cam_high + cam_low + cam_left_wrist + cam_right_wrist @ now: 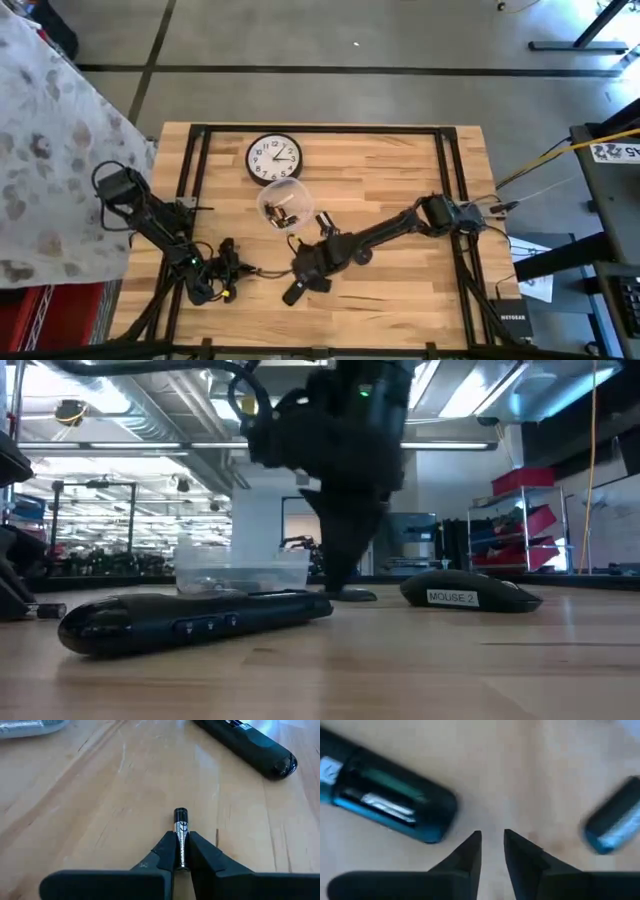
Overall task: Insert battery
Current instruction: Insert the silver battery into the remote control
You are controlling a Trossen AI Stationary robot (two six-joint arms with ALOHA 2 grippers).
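Note:
A black remote (pixel 296 291) lies on the wooden table near its front edge. In the right wrist view the remote (pixel 385 802) shows its open battery bay. My right gripper (pixel 492 836) hangs over the bare wood just beside the remote's end, fingers pointing down and narrowly open with nothing between them; the low view shows the right gripper (pixel 340 575) behind the remote (pixel 190 620). My left gripper (pixel 181 837) is to the left of the remote, shut on a black and silver battery (pixel 180 822). In the high view the left gripper (pixel 238 268) points toward the table's right. My left gripper pinches the battery's rear half (pixel 182 851) between its two fingers. The battery lies along the fingers, and its front end (pixel 180 814) sticks out past the fingertips toward the remote. The fingers come in low from the table's left; whether the battery is clear of the wood I cannot tell.
A clear plastic tub (pixel 282 205) with batteries stands behind the grippers, and a round wall clock (pixel 273 158) lies farther back. A black mouse (pixel 470 595) rests to the right of the right gripper. A blurred dark object (pixel 612 827) lies near the right gripper.

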